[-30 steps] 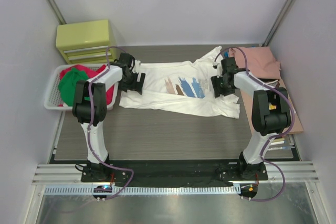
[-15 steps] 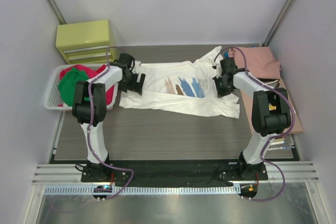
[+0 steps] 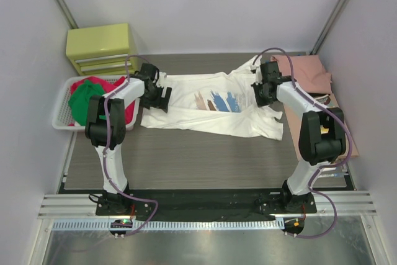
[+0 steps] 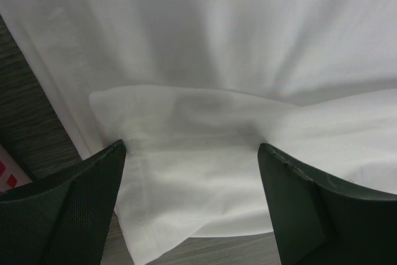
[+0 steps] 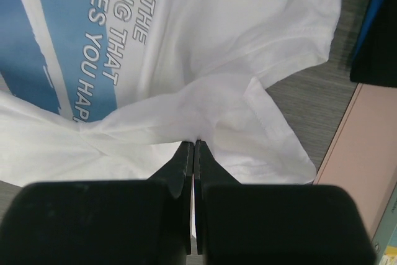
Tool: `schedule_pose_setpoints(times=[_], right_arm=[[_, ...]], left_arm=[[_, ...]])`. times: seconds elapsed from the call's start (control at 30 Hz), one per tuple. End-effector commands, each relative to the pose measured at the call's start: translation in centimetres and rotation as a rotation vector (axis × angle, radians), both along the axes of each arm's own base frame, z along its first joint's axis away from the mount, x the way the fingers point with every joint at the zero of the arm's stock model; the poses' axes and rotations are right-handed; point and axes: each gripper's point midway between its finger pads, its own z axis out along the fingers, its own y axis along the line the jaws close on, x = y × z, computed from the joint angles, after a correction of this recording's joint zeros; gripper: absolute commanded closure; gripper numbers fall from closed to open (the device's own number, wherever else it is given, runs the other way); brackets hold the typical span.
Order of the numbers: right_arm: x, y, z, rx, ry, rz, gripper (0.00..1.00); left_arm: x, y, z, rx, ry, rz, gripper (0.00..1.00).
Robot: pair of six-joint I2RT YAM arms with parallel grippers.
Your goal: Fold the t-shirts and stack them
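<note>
white t-shirt point(image 5: 248, 23), white capital letters along its blue brush stroke point(image 5: 68, 41), cut off at both ends, reading "O THE", "HING THAT", "AKES YOU HAP"

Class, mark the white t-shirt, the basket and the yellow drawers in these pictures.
white t-shirt point(image 3: 211, 116): top view, plain cloth below the print.
basket point(image 3: 74, 126): top view, near wall.
yellow drawers point(image 3: 99, 38): top view, top panel.

The left arm point(image 3: 110, 159) and right arm point(image 3: 304, 178) share white link shells and black joint housings. A purple cable loops up each from its black base plate point(image 3: 121, 205). Left jaws are black, broad, finely textured; right jaws smooth, tapered, black.
</note>
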Motion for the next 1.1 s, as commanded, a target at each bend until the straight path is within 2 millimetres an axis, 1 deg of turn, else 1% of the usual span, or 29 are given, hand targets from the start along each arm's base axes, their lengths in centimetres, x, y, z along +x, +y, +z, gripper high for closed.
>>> schedule_pose_setpoints(times=[0.0, 0.07, 0.1, 0.13, 0.17, 0.2, 0.23, 0.3, 0.33, 0.37, 0.43, 0.47, 0.5, 0.57, 0.6, 0.63, 0.67, 0.7, 0.73, 0.77, 0.8, 0.83, 0.9, 0.93, 1.0, 1.03, 1.07], right_arm=[[3.5, 1.1, 3.1, -0.005, -0.106, 0.027, 0.99], [3.9, 1.5, 2.5, 0.001, -0.094, 0.041, 0.99], [4.4, 2.0, 2.7, 0.007, -0.101, 0.051, 0.99], [4.6, 2.2, 1.6, 0.001, -0.079, 0.060, 0.99], [4.8, 2.4, 1.3, -0.003, -0.069, 0.069, 0.91], [5.2, 2.7, 1.4, -0.003, -0.070, 0.075, 0.81], [4.8, 3.6, 0.9, 0.034, -0.042, 0.104, 0.54], [4.3, 3.8, 0.7, 0.036, -0.036, 0.117, 0.38], [4.2, 3.8, 0.8, 0.034, -0.042, 0.122, 0.32], [4.2, 3.8, 1.6, 0.028, -0.071, 0.123, 0.23], [3.6, 3.6, 1.7, 0.012, -0.079, 0.132, 0.16], [3.6, 3.4, 2.5, 0.006, -0.105, 0.127, 0.13], [3.2, 3.2, 2.5, -0.001, -0.108, 0.130, 0.12], [3.1, 3.1, 3.2, 0.005, -0.131, 0.127, 0.11], [2.6, 3.0, 4.1, 0.010, -0.154, 0.124, 0.10], [2.7, 3.1, 4.8, 0.017, -0.184, 0.123, 0.09], [2.6, 2.6, 5.5, -0.005, -0.214, 0.103, 0.09], [2.0, 2.5, 6.5, 0.001, -0.245, 0.098, 0.09], [2.1, 2.5, 7.7, 0.012, -0.290, 0.091, 0.09], [1.8, 2.6, 8.2, 0.018, -0.308, 0.095, 0.09], [1.3, 2.6, 8.3, 0.022, -0.315, 0.093, 0.09], [1.1, 2.6, 9.7, 0.031, -0.349, 0.090, 0.08], [0.6, 2.5, 10.1, 0.038, -0.356, 0.087, 0.08], [0.1, 2.4, 10.7, 0.040, -0.364, 0.087, 0.08], [-0.6, 2.5, 10.9, 0.050, -0.366, 0.094, 0.08], [-1.1, 2.4, 11.9, 0.060, -0.392, 0.096, 0.08], [-1.5, 2.3, 11.7, 0.059, -0.390, 0.094, 0.08]], left_arm=[[-0.1, 0.2, 1.4, -0.005, -0.025, -0.002, 0.12], [-0.2, 0.2, 1.5, -0.003, -0.028, -0.009, 0.12], [-0.3, 0.3, 1.5, -0.002, -0.025, -0.009, 0.12], [-0.3, 0.3, 1.6, 0.001, -0.027, -0.009, 0.12], [-0.4, 0.3, 1.5, -0.001, -0.022, -0.010, 0.12], [-0.5, 0.3, 1.6, 0.001, -0.018, -0.011, 0.12], [-0.6, 0.3, 1.6, -0.002, -0.014, -0.011, 0.12], [-0.9, 0.3, 1.5, -0.003, -0.008, -0.012, 0.12], [-0.9, 0.3, 1.5, -0.003, -0.008, -0.012, 0.12], [-1.1, 0.4, 1.3, 0.008, -0.008, -0.039, 0.12], [-1.2, 0.4, 1.1, 0.008, -0.002, -0.038, 0.12], [-1.2, 0.4, 0.9, 0.004, 0.002, -0.036, 0.12], [-1.1, 0.4, 0.8, 0.004, 0.001, -0.033, 0.12], [-1.0, 0.3, 0.7, 0.000, 0.001, -0.027, 0.12], [-1.0, 0.3, 0.8, 0.000, -0.006, -0.023, 0.12], [-0.8, 0.4, 0.9, 0.002, -0.020, -0.019, 0.12], [-0.7, 0.4, 0.9, 0.003, -0.029, -0.020, 0.12], [-0.4, 0.5, 1.5, 0.006, -0.059, -0.016, 0.12], [-0.3, 0.5, 1.9, 0.007, -0.076, -0.014, 0.12], [-0.4, 0.6, 2.1, 0.010, -0.088, -0.015, 0.12], [0.1, 0.6, 3.3, 0.008, -0.129, -0.015, 0.12], [0.2, 0.7, 3.7, 0.010, -0.146, -0.015, 0.12], [0.4, 0.8, 5.1, 0.010, -0.184, -0.021, 0.11], [0.5, 0.8, 5.5, 0.015, -0.193, -0.021, 0.11], [0.6, 0.9, 6.2, 0.023, -0.216, -0.026, 0.12], [0.7, 1.3, 6.6, 0.042, -0.230, -0.021, 0.14], [0.8, 1.5, 6.6, 0.051, -0.237, -0.019, 0.14]])
